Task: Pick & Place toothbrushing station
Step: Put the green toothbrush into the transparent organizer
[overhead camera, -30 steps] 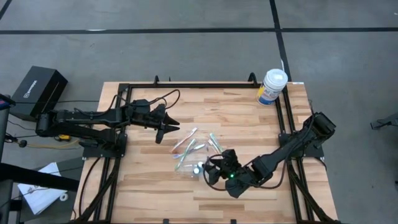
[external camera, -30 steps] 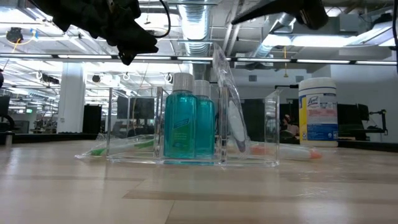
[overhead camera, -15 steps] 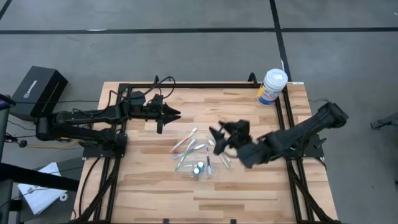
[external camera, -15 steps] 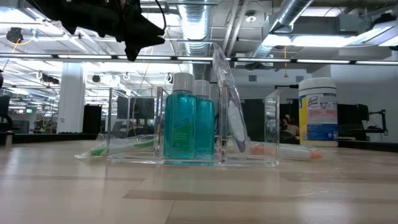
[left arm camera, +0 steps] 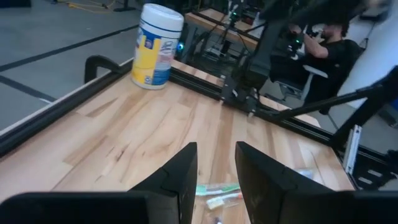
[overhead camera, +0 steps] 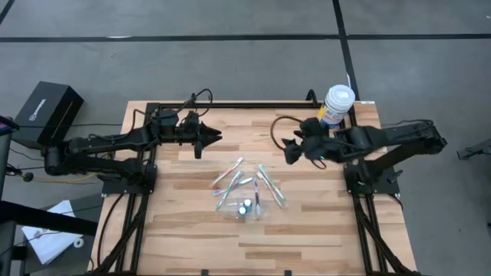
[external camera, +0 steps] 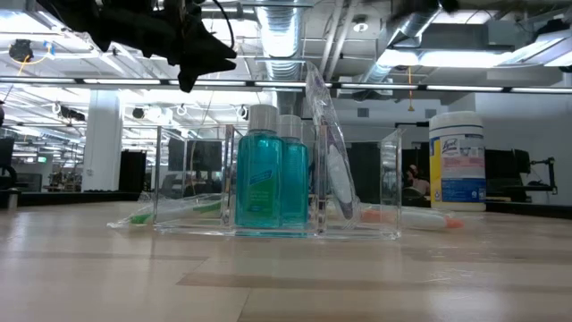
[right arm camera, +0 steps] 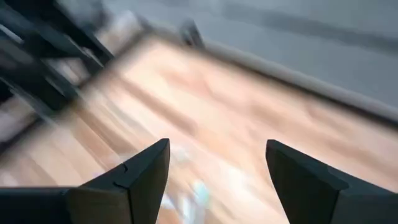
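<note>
Mid-table, the clear container (overhead camera: pixel 247 208) sits well apart from both empty end effectors — right end effector (overhead camera: pixel 289 150) wide open, left end effector (overhead camera: pixel 205 140) narrowly parted.

Teal bottles (external camera: pixel 271 183) with white caps; clear container (external camera: pixel 357 183); white tub (external camera: pixel 457 161), blue-yellow label; pale wood tabletop (overhead camera: pixel 307 230).

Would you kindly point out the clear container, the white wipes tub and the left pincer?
clear container (external camera: pixel 390 183): low view, on its right end wall.
white wipes tub (overhead camera: pixel 336 107): high view, on its lid and label.
left pincer (left arm camera: pixel 214 171): left wrist view, midway between its fingertips.
</note>
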Controlling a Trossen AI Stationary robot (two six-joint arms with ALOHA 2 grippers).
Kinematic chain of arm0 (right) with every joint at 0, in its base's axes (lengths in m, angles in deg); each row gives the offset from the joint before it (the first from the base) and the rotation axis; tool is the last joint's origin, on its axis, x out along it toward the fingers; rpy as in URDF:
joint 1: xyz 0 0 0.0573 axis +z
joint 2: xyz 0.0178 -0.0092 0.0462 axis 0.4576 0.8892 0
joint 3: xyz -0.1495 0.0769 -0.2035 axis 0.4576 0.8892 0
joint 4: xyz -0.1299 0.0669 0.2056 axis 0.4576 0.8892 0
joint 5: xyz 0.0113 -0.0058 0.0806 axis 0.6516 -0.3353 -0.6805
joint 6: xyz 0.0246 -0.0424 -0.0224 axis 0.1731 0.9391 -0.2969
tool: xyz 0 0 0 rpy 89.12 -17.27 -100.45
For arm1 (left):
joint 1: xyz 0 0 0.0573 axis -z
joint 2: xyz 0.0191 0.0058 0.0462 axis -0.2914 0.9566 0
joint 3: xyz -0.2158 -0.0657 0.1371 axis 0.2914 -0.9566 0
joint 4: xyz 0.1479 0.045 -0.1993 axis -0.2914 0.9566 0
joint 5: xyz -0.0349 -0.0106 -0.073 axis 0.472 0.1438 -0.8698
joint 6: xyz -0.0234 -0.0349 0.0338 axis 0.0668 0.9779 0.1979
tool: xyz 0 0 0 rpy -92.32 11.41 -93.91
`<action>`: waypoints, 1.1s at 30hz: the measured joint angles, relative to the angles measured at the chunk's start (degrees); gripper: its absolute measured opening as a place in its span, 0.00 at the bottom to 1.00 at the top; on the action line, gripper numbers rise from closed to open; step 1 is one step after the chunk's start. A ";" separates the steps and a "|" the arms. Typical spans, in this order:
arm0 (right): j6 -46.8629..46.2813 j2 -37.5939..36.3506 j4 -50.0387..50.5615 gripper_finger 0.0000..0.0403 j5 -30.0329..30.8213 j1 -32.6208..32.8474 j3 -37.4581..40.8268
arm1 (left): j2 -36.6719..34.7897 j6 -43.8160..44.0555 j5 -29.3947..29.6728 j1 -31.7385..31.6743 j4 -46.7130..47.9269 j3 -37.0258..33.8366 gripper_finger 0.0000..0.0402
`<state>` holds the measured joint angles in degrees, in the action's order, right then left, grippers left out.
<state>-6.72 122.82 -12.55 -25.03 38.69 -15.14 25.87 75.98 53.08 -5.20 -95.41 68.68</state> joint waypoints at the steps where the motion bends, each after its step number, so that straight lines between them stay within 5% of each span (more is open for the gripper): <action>1: -0.84 0.15 3.61 0.63 -3.33 -1.58 0.08 | 0.01 0.34 0.37 -0.29 0.00 0.00 0.26; 6: 5.77 1.30 4.63 0.63 -16.78 -8.09 3.26 | 0.07 1.00 3.50 -1.58 0.04 0.00 0.26; 16: 19.49 5.48 -19.32 0.63 -39.03 -20.11 16.04 | 5.98 7.45 4.27 -2.38 0.38 0.00 0.26; 22: 18.43 12.08 -34.06 0.63 -53.55 -25.44 23.30 | 9.73 8.78 4.25 -2.39 -0.18 -0.02 0.26; 33: 12.93 25.78 -44.99 0.63 -67.00 -26.62 23.79 | 14.77 8.78 3.80 -2.39 -0.90 0.00 0.26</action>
<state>6.21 148.60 -57.55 -92.03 12.07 8.65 40.63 84.75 56.88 -7.59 -96.31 68.68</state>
